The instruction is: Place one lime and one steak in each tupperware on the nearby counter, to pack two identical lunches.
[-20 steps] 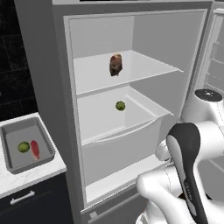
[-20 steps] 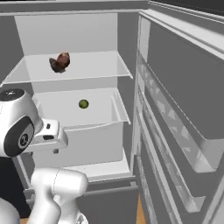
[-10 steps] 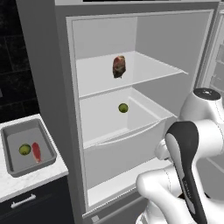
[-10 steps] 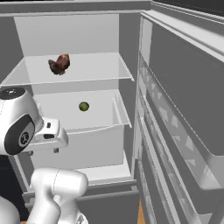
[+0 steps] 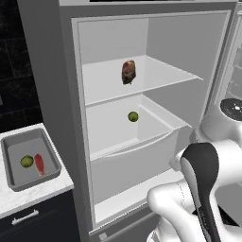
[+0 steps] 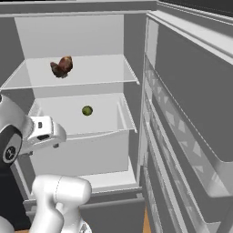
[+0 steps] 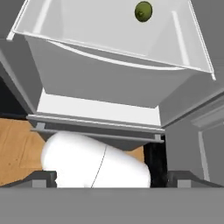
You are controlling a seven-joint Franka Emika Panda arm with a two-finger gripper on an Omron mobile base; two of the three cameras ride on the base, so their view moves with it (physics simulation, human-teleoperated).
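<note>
Left base view: steak (image 5: 128,72) on fridge shelf (image 5: 160,75), lime (image 5: 133,116) on shelf (image 5: 156,130) below; tool (image 7: 112,178) spread wide, holding nothing.

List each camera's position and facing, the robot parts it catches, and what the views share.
Left base view: behind the arm's left, facing the open fridge and counter; white arm at lower right.
Right base view: behind the arm's right, facing the fridge interior and door shelves; arm at lower left.
Hand view: on the hand, looking at the drawer; the open tool at the bottom.
Shared: all show the lime; both base views show the steak.
</note>
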